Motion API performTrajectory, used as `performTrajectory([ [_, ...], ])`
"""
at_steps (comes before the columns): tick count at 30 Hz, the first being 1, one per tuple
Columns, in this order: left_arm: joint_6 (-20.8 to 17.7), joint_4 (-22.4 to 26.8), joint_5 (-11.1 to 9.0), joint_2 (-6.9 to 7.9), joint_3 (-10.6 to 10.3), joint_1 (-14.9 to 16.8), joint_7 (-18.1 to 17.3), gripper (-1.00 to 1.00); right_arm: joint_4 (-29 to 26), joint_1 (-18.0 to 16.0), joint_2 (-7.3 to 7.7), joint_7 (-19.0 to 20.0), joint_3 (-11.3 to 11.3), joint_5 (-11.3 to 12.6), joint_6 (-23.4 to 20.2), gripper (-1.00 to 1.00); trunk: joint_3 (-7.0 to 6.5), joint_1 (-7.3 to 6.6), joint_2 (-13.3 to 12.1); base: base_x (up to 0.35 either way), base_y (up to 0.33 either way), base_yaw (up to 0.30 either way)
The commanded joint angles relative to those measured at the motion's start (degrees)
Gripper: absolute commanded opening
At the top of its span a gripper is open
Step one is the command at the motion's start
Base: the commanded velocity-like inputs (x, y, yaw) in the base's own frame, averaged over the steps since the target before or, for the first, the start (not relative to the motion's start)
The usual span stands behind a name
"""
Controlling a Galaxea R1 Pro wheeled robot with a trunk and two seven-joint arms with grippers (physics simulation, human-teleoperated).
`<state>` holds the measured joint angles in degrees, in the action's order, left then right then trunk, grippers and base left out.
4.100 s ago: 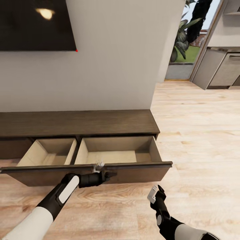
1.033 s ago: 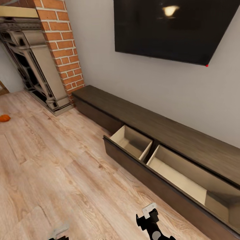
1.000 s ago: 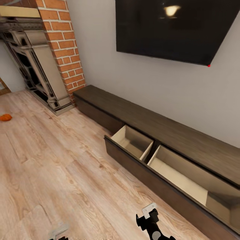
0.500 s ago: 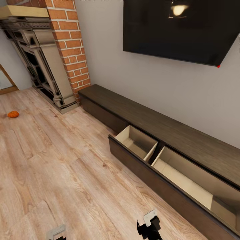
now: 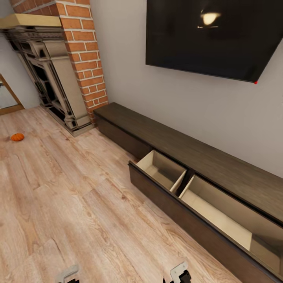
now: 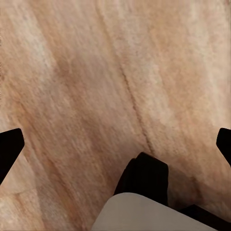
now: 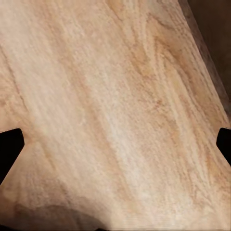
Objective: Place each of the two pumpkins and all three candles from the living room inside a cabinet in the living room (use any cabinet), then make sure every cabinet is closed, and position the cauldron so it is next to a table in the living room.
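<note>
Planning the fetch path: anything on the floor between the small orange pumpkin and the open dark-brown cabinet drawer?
In the head view, only bare light-wood floor lies between the small orange pumpkin and the open dark-brown cabinet drawer.

The room is evenly and softly lit, with no hard shadows on the floor point(image 5: 70, 204). A lamp's reflection glares as a pale spot on the dark screen point(image 5: 210, 17). The open drawer point(image 5: 204, 200) is shaded along its inner walls. Straight lines lean toward the picture's edges. Both wrist views render the floorboards soft and blurred.
</note>
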<state>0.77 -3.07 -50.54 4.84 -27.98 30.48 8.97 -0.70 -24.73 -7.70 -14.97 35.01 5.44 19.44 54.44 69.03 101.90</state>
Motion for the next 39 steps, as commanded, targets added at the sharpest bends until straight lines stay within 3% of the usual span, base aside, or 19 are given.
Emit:
performTrajectory([
  [1,-0.07,-0.04,0.0,0.09,0.02,-0.03,0.0,1.0,0.0,0.32,-0.06,-0.03,0.03,-0.04,0.03,1.0,-0.09,0.0,0.0,0.0,0.0,0.087],
  [20,-0.23,-0.09,0.06,0.41,-0.03,-6.48,0.0,1.0,0.01,2.03,-0.19,-0.09,0.01,0.17,0.46,1.0,-1.57,0.0,0.0,0.0,0.0,0.163],
  [39,-0.15,-0.09,0.07,0.44,-0.05,-6.92,0.01,1.0,-0.09,2.05,-0.24,-0.26,0.02,0.27,0.48,1.0,-2.26,0.0,0.0,0.0,0.0,0.272],
])
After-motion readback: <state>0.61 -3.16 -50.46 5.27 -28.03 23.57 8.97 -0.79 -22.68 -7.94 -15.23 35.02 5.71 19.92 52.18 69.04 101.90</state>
